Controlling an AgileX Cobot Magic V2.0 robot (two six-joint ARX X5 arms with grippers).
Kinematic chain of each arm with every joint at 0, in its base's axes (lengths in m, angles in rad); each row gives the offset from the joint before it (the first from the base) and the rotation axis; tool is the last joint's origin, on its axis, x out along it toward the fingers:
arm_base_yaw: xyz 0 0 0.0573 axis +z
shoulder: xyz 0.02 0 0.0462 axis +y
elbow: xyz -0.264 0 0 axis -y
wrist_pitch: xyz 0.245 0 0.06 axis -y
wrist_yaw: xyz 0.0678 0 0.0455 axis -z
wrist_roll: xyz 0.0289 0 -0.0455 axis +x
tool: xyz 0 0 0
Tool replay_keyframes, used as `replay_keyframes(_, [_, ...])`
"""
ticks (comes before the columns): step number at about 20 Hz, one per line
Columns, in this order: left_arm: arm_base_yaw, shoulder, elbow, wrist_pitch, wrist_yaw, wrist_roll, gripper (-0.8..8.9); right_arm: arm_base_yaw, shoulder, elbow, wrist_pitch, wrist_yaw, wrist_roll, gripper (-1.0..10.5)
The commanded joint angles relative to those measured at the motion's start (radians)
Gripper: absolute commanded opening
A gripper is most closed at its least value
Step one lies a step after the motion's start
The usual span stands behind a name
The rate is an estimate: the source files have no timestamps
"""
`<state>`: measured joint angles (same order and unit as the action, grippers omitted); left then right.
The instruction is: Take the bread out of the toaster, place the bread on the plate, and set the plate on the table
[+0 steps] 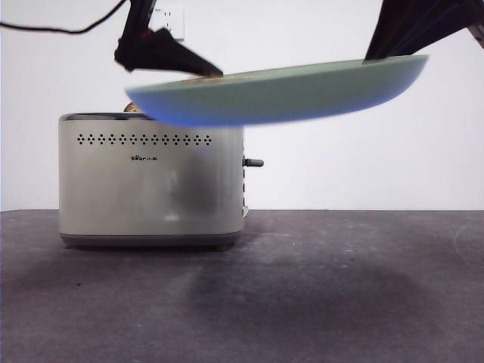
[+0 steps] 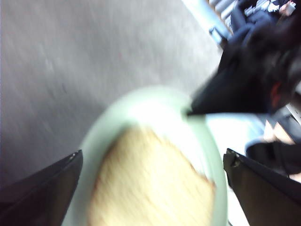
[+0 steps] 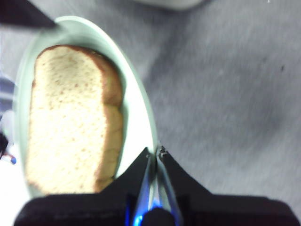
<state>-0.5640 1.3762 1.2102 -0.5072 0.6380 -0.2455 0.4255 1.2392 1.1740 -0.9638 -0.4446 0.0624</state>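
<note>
The pale green plate (image 1: 302,94) hangs tilted in the air, its left end over the cream toaster (image 1: 151,181), which stands on the dark table (image 1: 340,287). A slice of bread (image 3: 70,127) lies flat on the plate (image 3: 136,108). My right gripper (image 3: 156,153) is shut on the plate's rim and enters the front view from the top right (image 1: 393,38). My left gripper (image 2: 153,157) is open and empty just above the bread (image 2: 150,183), at the upper left in the front view (image 1: 170,57). A brown edge (image 1: 134,108) shows above the toaster's top.
The toaster's grey lever (image 1: 254,162) sticks out on its right side. A black cable (image 1: 60,29) hangs across the top left against the white wall. The table stretches to the right of the toaster and in front of it.
</note>
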Motion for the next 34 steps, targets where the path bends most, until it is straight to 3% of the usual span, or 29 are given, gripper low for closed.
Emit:
replay_keyframes(1, [0.003,-0.001,0.063,-0.008,-0.008,0.006,5.03,0.003,-0.006,-0.001,0.006,-0.028,-0.011,-0.2])
replay_keyframes(6, [0.003,-0.052,0.213,-0.107,-0.01,0.053,5.03,-0.045,-0.006,-0.001,0.017,-0.026,-0.01,-0.2])
replay_keyframes(11, [0.003,-0.157,0.285,-0.307,-0.012,0.167,4.91,-0.185,-0.002,-0.001,0.038,-0.02,-0.011,-0.2])
replay_keyframes(16, [0.002,-0.258,0.285,-0.512,-0.01,0.261,-0.03,-0.308,0.108,-0.001,0.071,-0.021,-0.024,-0.2])
replay_keyframes(20, [0.0,-0.327,0.285,-0.551,-0.038,0.277,-0.09,-0.321,0.256,-0.001,0.135,-0.02,-0.033,-0.2])
replay_keyframes(30, [0.0,-0.492,0.285,-0.653,-0.469,0.272,-0.08,-0.349,0.504,-0.001,0.285,0.008,-0.042,-0.2])
replay_keyframes(34, [0.0,-0.527,0.285,-0.67,-0.533,0.264,-0.09,-0.378,0.55,-0.001,0.3,0.01,-0.056,-0.2])
